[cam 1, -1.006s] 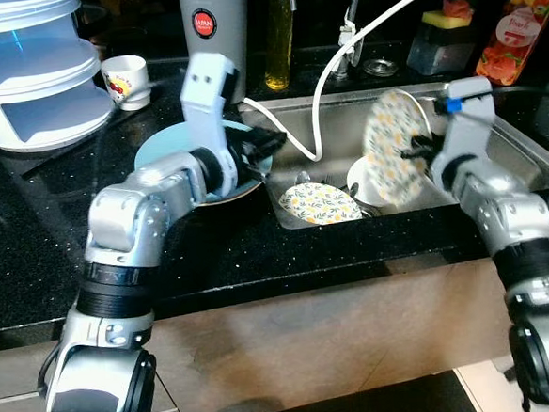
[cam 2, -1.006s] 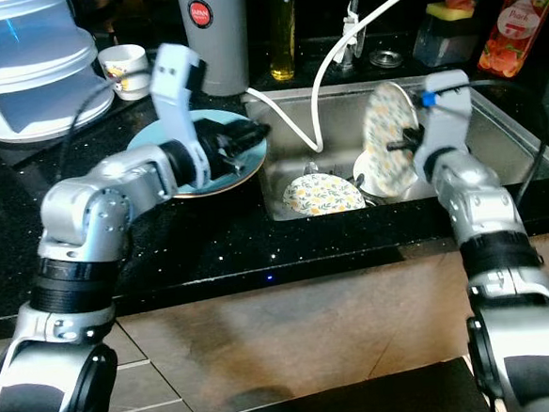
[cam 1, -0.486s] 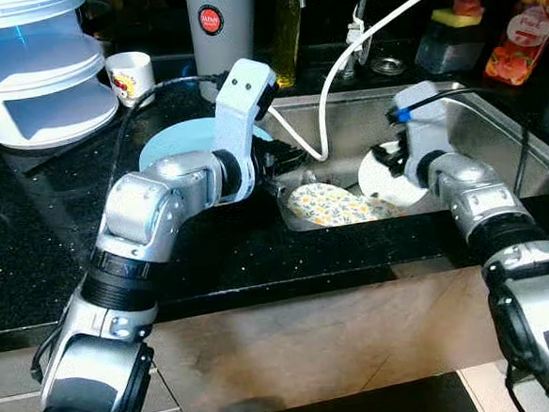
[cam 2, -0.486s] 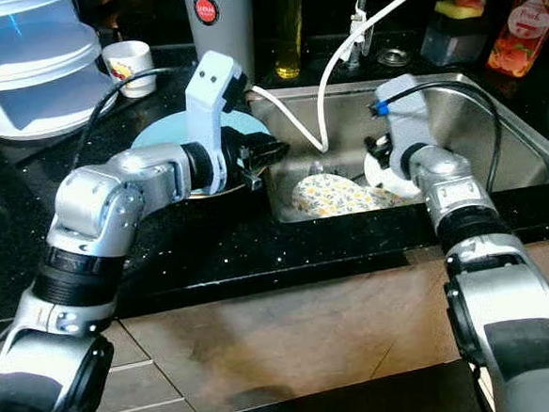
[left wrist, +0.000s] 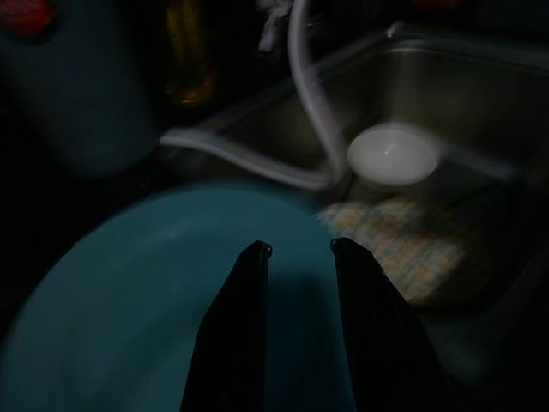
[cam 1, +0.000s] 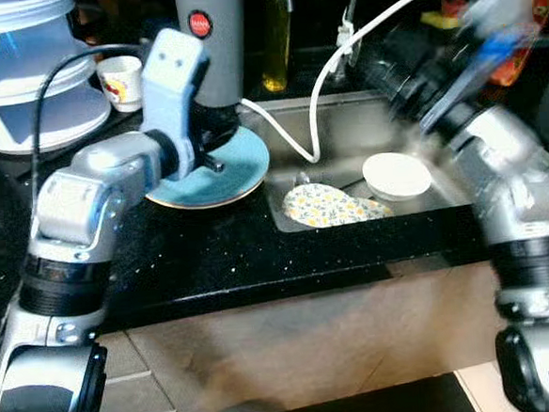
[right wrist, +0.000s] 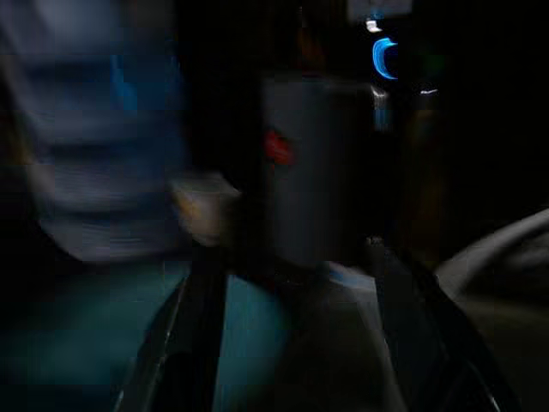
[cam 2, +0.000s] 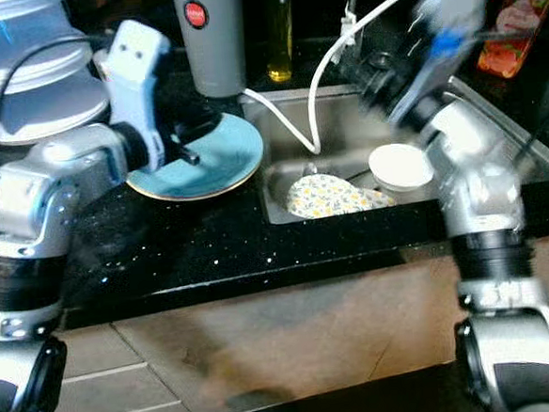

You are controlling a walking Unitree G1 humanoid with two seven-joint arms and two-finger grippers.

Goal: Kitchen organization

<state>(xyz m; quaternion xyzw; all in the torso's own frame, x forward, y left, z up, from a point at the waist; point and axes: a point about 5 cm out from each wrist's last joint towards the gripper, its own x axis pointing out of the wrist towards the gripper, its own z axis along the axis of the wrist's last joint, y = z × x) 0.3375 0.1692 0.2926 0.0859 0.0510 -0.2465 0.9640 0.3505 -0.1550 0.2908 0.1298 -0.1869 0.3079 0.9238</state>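
Left gripper: above the blue plate, fingers parted by a narrow gap, holding nothing.
Right gripper: raised over the back of the sink, blurred in the head views; fingers spread wide, nothing between them.
Blue plate: flat on the black countertop, just beside the sink's left edge.
Sink: stainless steel, set into the countertop.
Floral plate: lying at the front of the sink, slightly tilted.
White dish: in the sink, just beside the floral plate, on its right.
White hose: curving from the back wall down into the sink.
Grey flask: upright behind the blue plate, red round badge on its front.
Oil bottle: upright, just right of the flask.
White cup: on the countertop, left of the flask.
Tiered container: white and translucent, far left of the countertop.
Red pouch: back right corner, blurred.
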